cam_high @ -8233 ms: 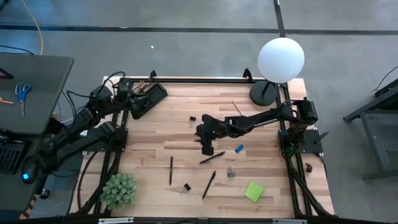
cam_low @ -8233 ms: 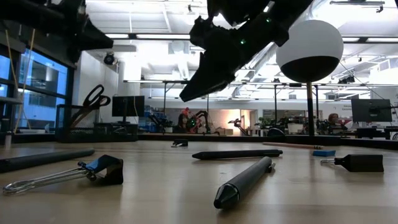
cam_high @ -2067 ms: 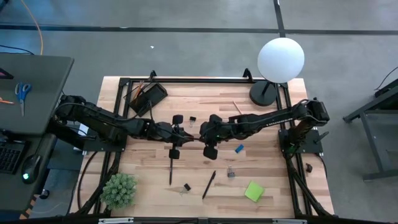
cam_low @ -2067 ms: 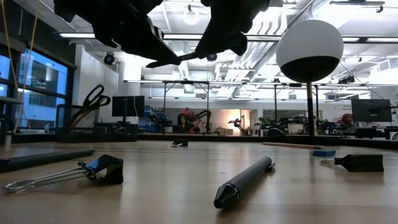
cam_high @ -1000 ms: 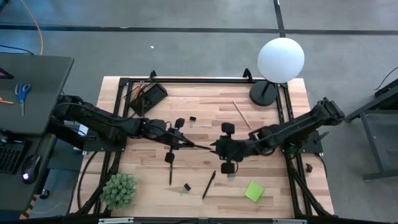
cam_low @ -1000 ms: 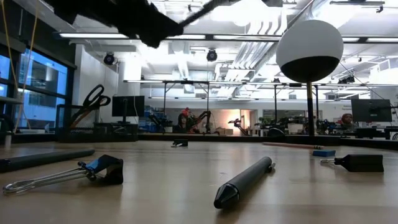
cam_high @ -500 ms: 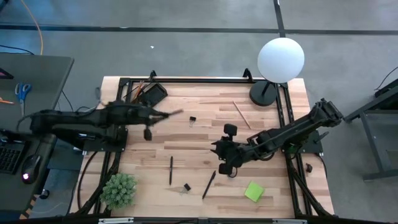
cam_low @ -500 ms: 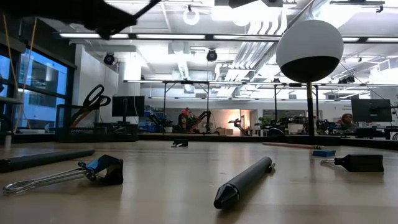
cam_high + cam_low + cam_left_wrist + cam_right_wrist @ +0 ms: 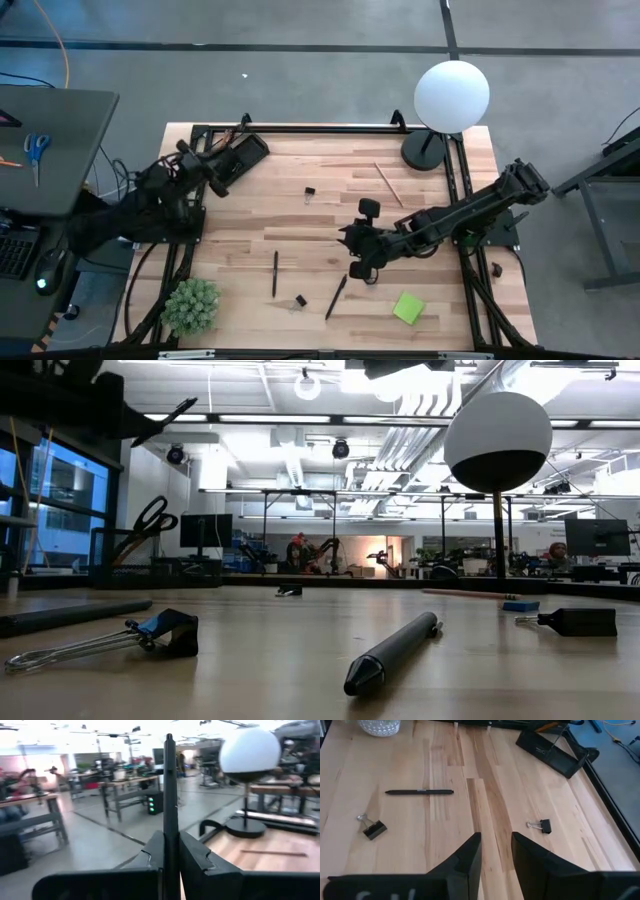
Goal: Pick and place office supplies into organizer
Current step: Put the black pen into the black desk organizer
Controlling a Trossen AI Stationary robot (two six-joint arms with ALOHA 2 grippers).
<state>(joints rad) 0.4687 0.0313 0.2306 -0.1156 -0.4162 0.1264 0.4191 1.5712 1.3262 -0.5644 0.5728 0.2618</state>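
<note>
In the high view, the left gripper [image 9: 205, 168] is seen beside the black rectangular organizer tray [image 9: 238, 158] at the wooden surface [image 9: 330, 200] corner. In the left wrist view, a slim black pen [image 9: 170, 795] is pinched upright. In the right wrist view, the right gripper [image 9: 496, 851] is held spread, empty.

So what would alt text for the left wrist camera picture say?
The left gripper is shut on a black pen that stands straight up between its two dark fingers. Behind it are a white globe lamp, a strip of wooden table and a workshop with benches.
</note>
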